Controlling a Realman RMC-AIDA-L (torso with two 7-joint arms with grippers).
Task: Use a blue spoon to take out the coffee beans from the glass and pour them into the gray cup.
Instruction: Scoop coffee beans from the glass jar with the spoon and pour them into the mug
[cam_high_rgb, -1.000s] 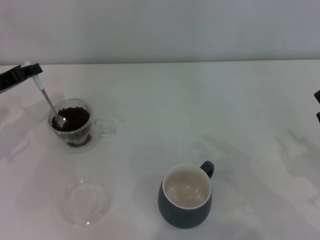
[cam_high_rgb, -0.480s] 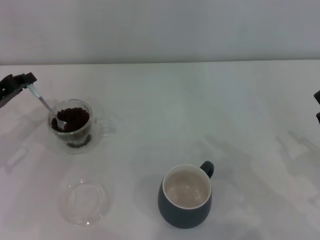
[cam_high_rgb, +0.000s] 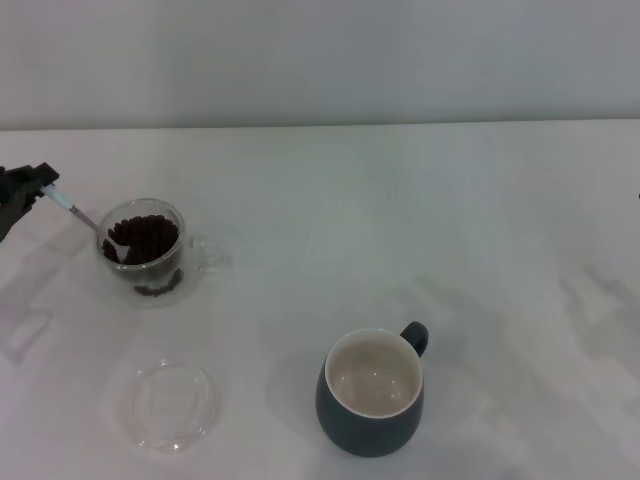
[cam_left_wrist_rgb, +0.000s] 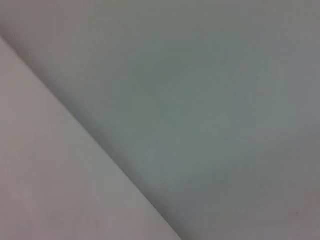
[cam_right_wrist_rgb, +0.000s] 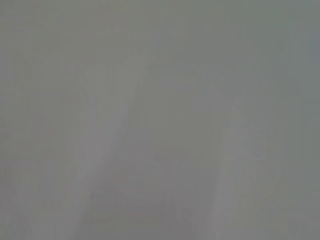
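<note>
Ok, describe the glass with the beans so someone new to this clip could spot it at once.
On the white table, look to the robot's left side, near the left gripper. The glass stands there, with the spoon dipping into its beans. Unlike the flat clear dish nearer the robot and the gray cup, it is clear, upright and dark with beans.

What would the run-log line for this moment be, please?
left gripper: holds spoon | bowl in beans, in glass | cup: empty | right gripper: out of view

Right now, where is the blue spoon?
In the head view, the spoon is at the table's left side, its bowl dipped into the coffee beans in the glass, its handle slanting up-left into the left claw.
</note>
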